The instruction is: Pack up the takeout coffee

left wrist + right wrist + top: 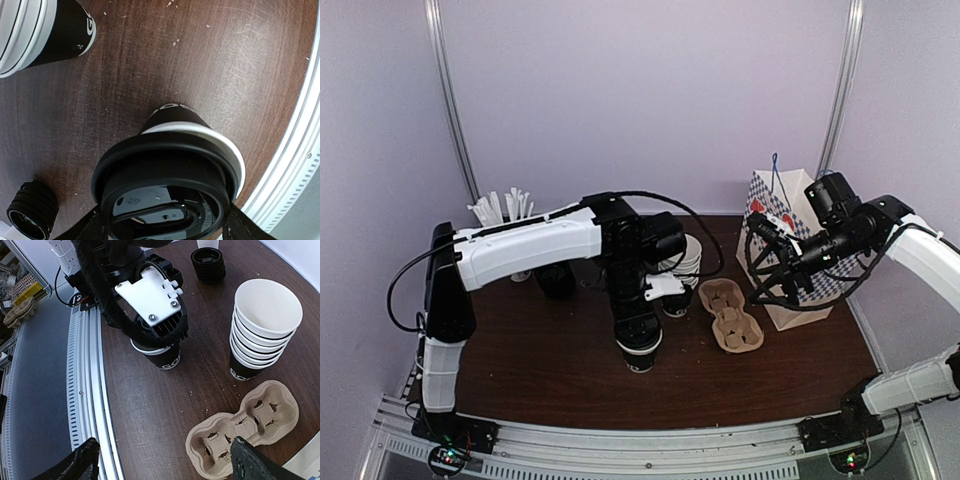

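One takeout coffee (641,358) stands on the brown table (520,385) just below the middle of the overhead view, mostly hidden under the left gripper (638,340), which points straight down over it. To its right lie one pulp cup carrier (730,316) and one patterned paper bag (772,205). One stack of lidless cups (688,258) sits behind it, and one cup of white sticks (506,210) is at upper left. The right gripper (770,285) hangs in front of the bag. From the left wrist, the coffee (165,170) fills the lower centre: black dome lid, white upper band, black lower body. The fingers (92,227) flank the lid on both sides, clamped on the cup. One stack of black lids (31,216) sits at lower left. From the right wrist, the coffee's black body (169,359) shows left of centre beneath the left gripper, and the right fingers (75,465) stand wide apart, holding nothing.
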Action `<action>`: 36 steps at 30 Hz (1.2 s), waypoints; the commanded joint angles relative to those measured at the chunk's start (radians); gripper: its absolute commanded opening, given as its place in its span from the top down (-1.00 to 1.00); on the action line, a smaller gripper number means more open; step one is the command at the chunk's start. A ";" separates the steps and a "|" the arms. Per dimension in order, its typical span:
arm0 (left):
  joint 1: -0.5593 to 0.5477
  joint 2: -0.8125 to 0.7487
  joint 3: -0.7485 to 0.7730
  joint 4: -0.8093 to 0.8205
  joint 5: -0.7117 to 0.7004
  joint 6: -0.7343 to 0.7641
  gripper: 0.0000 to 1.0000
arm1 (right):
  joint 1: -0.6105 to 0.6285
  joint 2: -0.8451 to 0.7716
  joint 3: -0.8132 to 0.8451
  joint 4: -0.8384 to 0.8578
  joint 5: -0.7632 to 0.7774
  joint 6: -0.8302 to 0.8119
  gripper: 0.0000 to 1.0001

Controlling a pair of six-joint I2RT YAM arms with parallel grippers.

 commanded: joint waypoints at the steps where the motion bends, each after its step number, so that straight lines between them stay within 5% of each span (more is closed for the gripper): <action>1: -0.008 0.030 0.033 -0.015 -0.001 0.015 -0.52 | -0.008 -0.024 -0.014 0.017 -0.007 0.008 -0.80; 36: -0.018 0.028 0.014 -0.033 0.019 0.028 -0.58 | -0.009 -0.024 -0.017 0.024 -0.012 0.011 -0.80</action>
